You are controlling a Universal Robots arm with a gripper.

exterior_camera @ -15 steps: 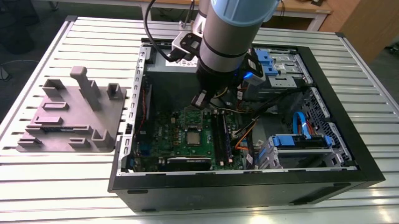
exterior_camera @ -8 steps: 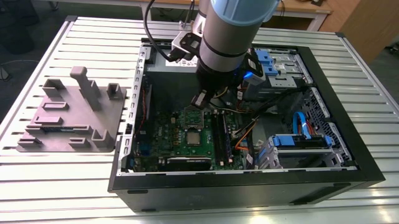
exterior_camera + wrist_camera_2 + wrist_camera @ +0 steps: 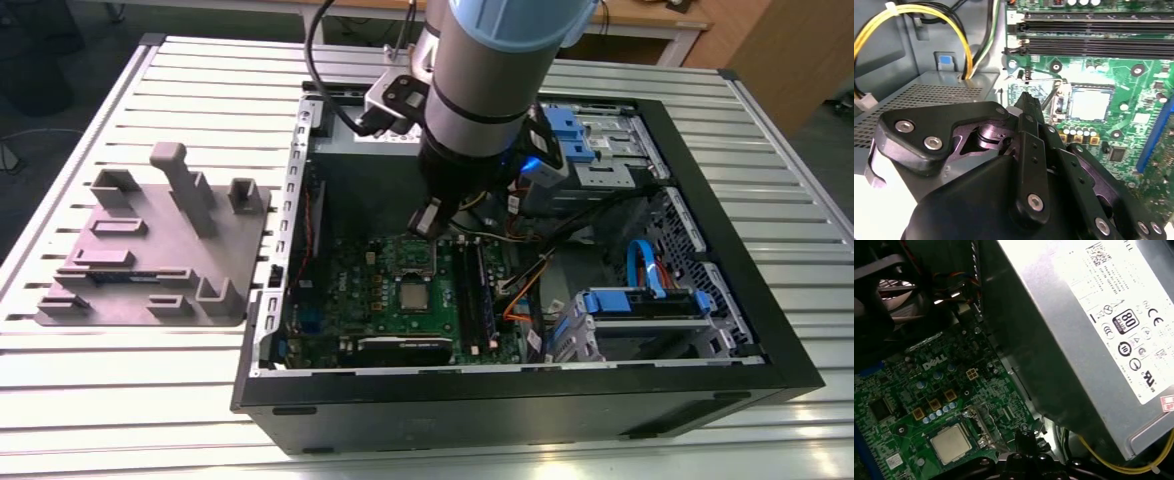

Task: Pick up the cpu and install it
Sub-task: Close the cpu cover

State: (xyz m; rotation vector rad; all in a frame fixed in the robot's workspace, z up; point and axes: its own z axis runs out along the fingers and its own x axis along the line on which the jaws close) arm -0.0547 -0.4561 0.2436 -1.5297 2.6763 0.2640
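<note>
Fingers [image 3: 1026, 100] pressed together at the tip, nothing btwn them, hanging above the motherboard [image 3: 387, 300]. Just past the tip sits the cpu [image 3: 1090, 104], silvery top up, lying flat in its socket on the green board; also seen in the first wrist view [image 3: 951, 443] and ext. view [image 3: 414, 295]. Alongside the fingers: grey power supply box [image 3: 1084, 340] w/ yellow wires [image 3: 929, 15]. RAM slots [image 3: 1094, 35] beyond the socket. Farther out, PC case [image 3: 534, 400] on the slatted counter [image 3: 120, 400], grey fixture tray [image 3: 147, 250] beside it.
</note>
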